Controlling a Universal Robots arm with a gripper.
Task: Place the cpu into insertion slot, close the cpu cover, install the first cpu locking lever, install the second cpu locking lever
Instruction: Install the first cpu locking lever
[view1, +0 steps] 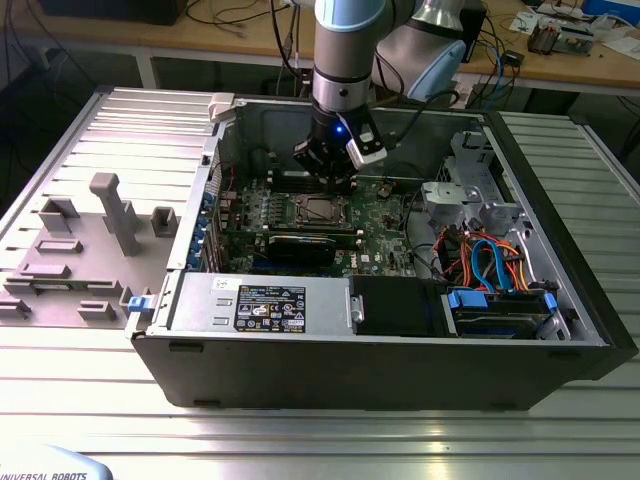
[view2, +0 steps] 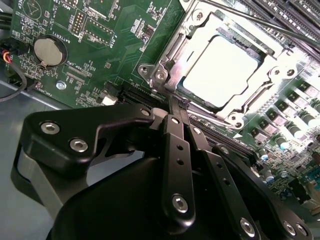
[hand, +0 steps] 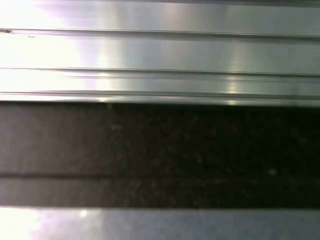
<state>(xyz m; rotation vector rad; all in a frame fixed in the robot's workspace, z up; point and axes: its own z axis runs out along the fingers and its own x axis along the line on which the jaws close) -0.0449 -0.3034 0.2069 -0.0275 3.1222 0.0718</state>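
Second wrist view is showing the pincer (view2: 181, 112) pressed shut (gripping nothing) beside the cpu cover (view2: 170, 60), risking slipping onto the motherboard (view2: 100, 50).

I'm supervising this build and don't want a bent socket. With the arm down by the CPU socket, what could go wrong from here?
1. The gripper sits close to the cpu cover; a slight offset could scrape the frame or the cpu.
2. A thin lever rod crosses beside the socket and could snag.
3. Small board components crowd the socket's edge, exposed to a stray jaw.
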